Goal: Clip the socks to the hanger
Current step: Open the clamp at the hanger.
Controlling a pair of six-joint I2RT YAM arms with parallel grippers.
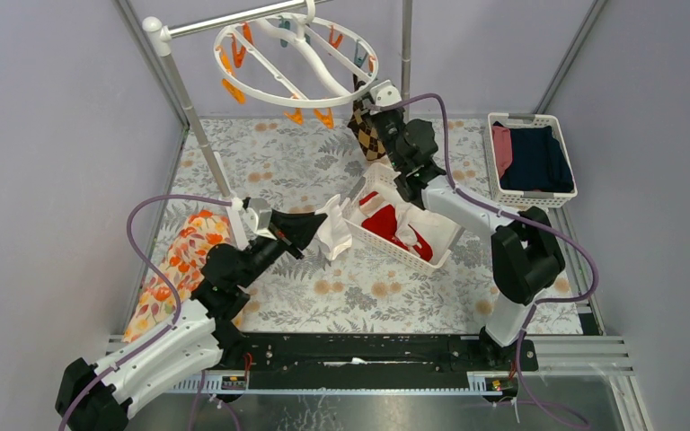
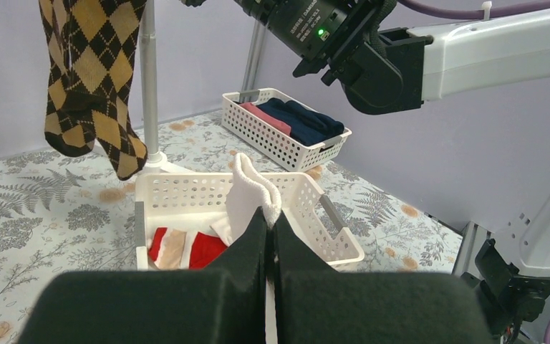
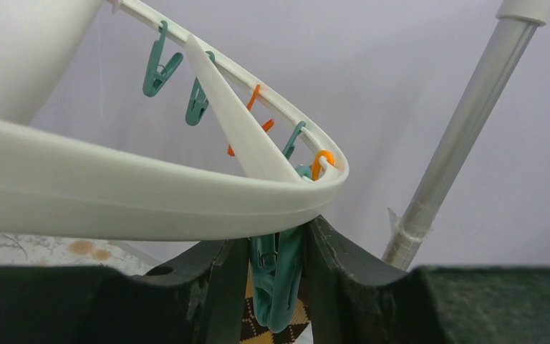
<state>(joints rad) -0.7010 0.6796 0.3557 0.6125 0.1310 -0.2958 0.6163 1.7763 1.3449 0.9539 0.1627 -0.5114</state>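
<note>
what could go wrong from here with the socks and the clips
1. The right gripper squeezes the teal clothespin above the argyle sock. If the sock is not seated in the clip, it may drop on release.
2. The left gripper seems to pinch only part of the white sock, which could slip out when lifted.
3. The right arm is near the left arm's likely path to the hanger.

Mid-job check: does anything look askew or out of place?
The sock basket sits skewed, diagonal on the table, while the clothes basket lies nearly square. An orange floral cloth lies crumpled at the left edge. Nothing looks spilled or broken.
</note>
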